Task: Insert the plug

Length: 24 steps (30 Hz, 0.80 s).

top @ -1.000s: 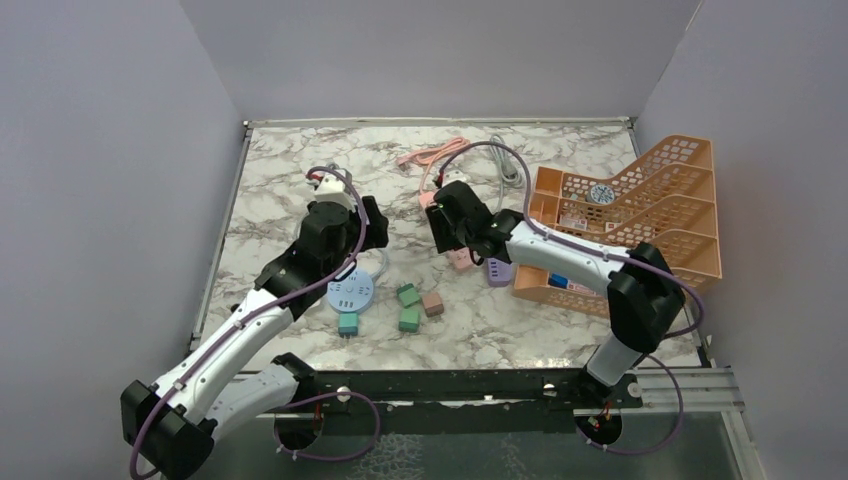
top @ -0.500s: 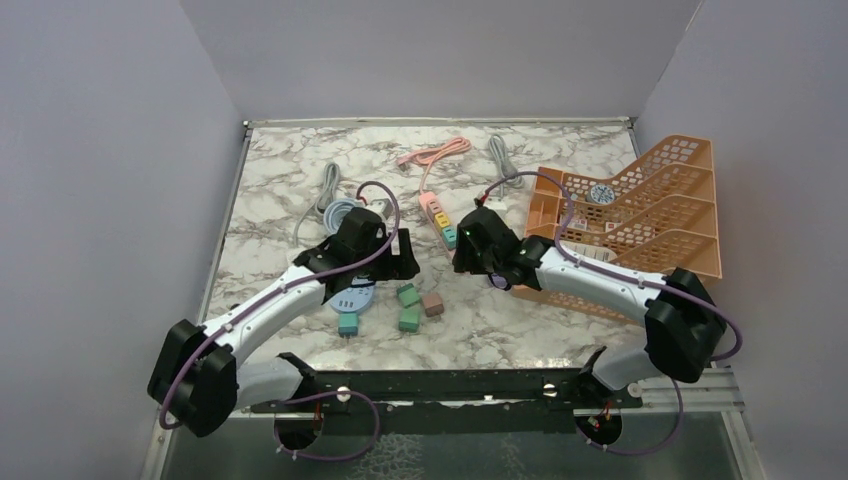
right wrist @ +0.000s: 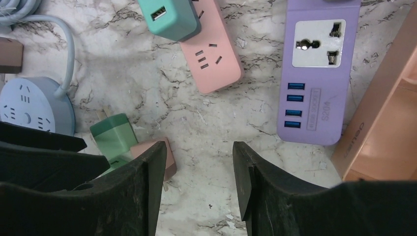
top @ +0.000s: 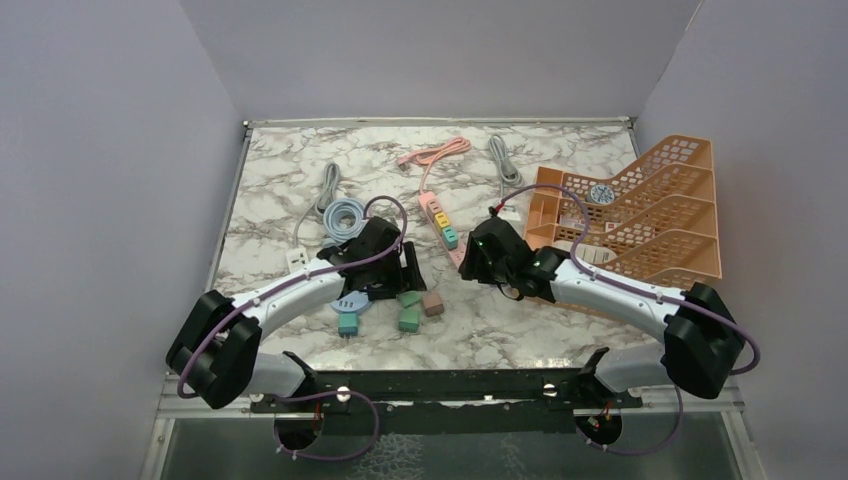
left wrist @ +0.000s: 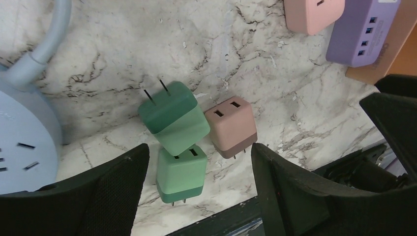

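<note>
An orange lattice plastic file tray (top: pixel 690 190) at the worktop's right edge holds a small round object (top: pixel 601 193) in an upper tier, too small to identify. Lilac walls (top: pixel 100 150) enclose the white marble-pattern worktop (top: pixel 290 180). The two-tone green cube plug (left wrist: pixel 172 115) lies loose there beside a pink-brown cube plug (left wrist: pixel 230 125). The left fingers (left wrist: pixel 113 187) hang spread above them, empty. The right fingers (right wrist: pixel 133 191) are parted, grasping nothing.
</note>
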### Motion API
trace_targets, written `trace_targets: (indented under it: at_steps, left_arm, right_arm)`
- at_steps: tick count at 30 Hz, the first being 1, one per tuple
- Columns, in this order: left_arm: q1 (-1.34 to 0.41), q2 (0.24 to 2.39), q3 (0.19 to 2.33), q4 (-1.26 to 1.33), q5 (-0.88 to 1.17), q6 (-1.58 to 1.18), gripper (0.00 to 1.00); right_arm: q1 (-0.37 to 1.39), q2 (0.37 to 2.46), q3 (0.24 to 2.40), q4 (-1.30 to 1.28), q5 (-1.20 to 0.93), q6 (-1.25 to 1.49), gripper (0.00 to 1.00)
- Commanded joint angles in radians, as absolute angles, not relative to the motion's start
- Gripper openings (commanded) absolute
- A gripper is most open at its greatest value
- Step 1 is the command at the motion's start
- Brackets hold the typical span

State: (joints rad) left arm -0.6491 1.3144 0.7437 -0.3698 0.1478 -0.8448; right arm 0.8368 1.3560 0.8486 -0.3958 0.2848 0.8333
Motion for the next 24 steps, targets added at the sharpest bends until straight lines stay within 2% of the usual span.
trace_targets:
  at_steps: [1,9,19,21,24]
  left_arm:
    - [-0.681,1.36,0.754,-0.375,0.092,-1.005,0.77]
    - [-0.73,1.418,0.782,-0.473,-0.081,-1.168,0.7]
    - [-0.79,1.608,0.937,-0.588,-0.189,-1.197,0.69]
    - [-0.803,1.629,0.934,-0.6,-0.216,-1.218,0.65]
    - [-0.817,1.639,0.932,-0.609,-0.237,-1.236,0.5]
  right_arm:
    - [0.84,1.309,0.816,-0.352,0.267,0.841,0.52]
    - [0.841,1.296,0.78,-0.288,0.241,0.803,0.52]
    - [0.84,1.295,0.768,-0.283,0.152,0.707,0.52]
    - [0.841,1.281,0.762,-0.278,0.141,0.686,0.51]
    - [0.841,1.258,0.751,-0.274,0.14,0.683,0.51]
